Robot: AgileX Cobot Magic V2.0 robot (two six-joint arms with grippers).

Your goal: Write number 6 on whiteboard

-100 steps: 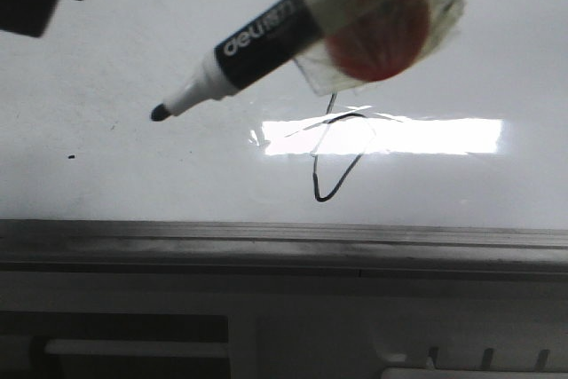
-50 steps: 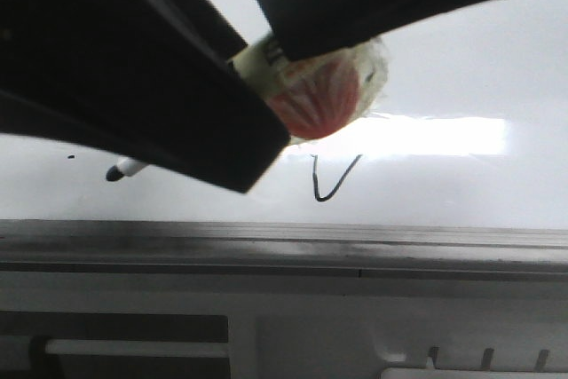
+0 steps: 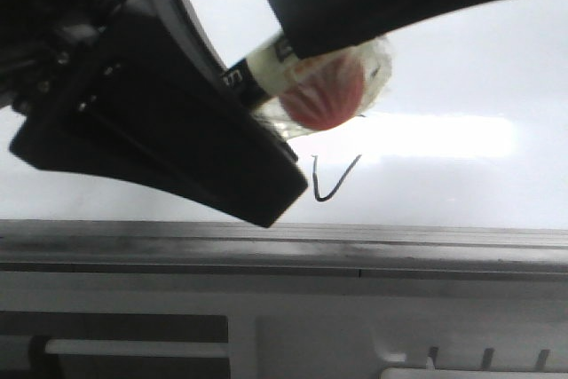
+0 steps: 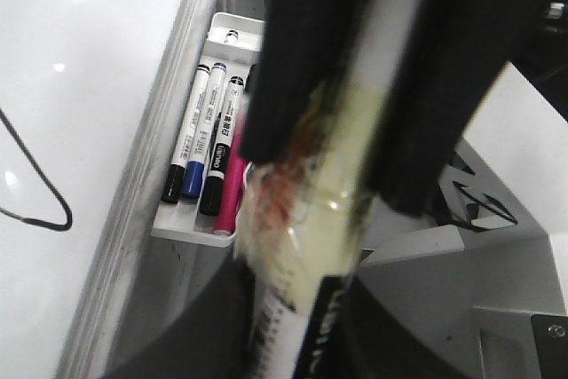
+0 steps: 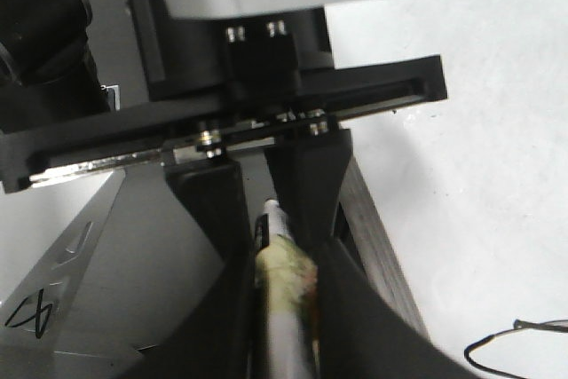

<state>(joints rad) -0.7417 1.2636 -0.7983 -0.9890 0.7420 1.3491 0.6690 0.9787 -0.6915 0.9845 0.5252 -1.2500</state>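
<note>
The whiteboard (image 3: pixel 444 59) is glossy white with a grey frame edge (image 3: pixel 284 241) along its near side. Only the pointed lower loop of the number 6 (image 3: pixel 333 185) shows in the front view; the held marker and the glare hide its stem. The 6 also shows in the left wrist view (image 4: pixel 67 219) and the right wrist view (image 5: pixel 532 329). A black and white marker (image 3: pixel 266 73) wrapped in clear tape with a red disc hangs above the board. My right gripper (image 3: pixel 302 42) is shut on its rear end. My left gripper (image 3: pixel 262 117) is shut on its front part and hides the tip.
A white tray (image 4: pixel 191 235) beside the board's frame holds black, blue and pink markers (image 4: pixel 209 144). Grey machine housing (image 3: pixel 355 326) lies below the board's near edge. The two grippers face each other closely along the marker (image 5: pixel 284 281).
My left gripper came in from the upper left, dropped over the marker's front and closed round it. The marker, held by my right gripper, swung lower and its tip is now hidden.
</note>
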